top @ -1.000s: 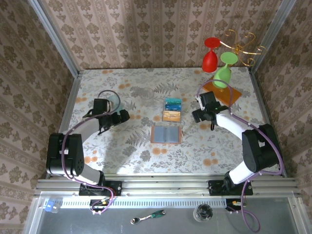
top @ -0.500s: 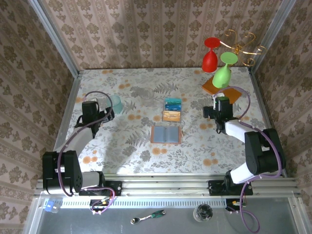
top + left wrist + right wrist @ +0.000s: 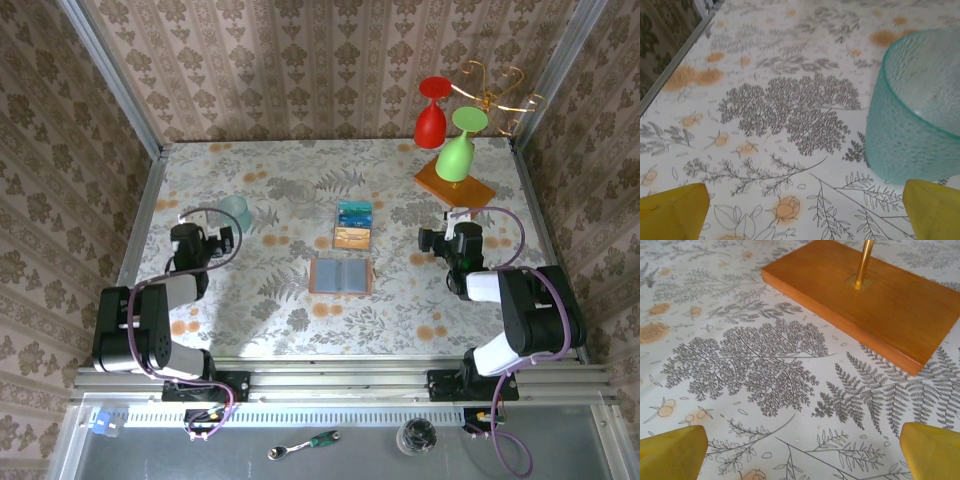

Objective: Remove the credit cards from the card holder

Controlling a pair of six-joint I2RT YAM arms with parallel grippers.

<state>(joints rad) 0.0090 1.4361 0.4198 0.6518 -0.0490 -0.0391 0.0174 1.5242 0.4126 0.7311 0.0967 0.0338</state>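
Grey-blue lining faces up on the card holder (image 3: 341, 275), which lies open and flat near the middle of the table (image 3: 280, 180), slightly toward its near edge. Three cards lie out on the table just beyond the holder, toward the far edge. The orange-tan card (image 3: 351, 237) is the nearest of the three. The blue card (image 3: 354, 212) lies right against its far side, with the teal card beyond.

The left gripper (image 3: 800, 212) sits near the left edge with its yellow fingers (image 3: 672, 212) spread wide and empty. A textured teal cup (image 3: 912, 110) stands just ahead of it, to the right. The right gripper (image 3: 802, 452) sits toward the right edge, fingers equally spread with nothing between them. It faces the orange wooden slab (image 3: 880, 295), which bears a golden post (image 3: 865, 262).
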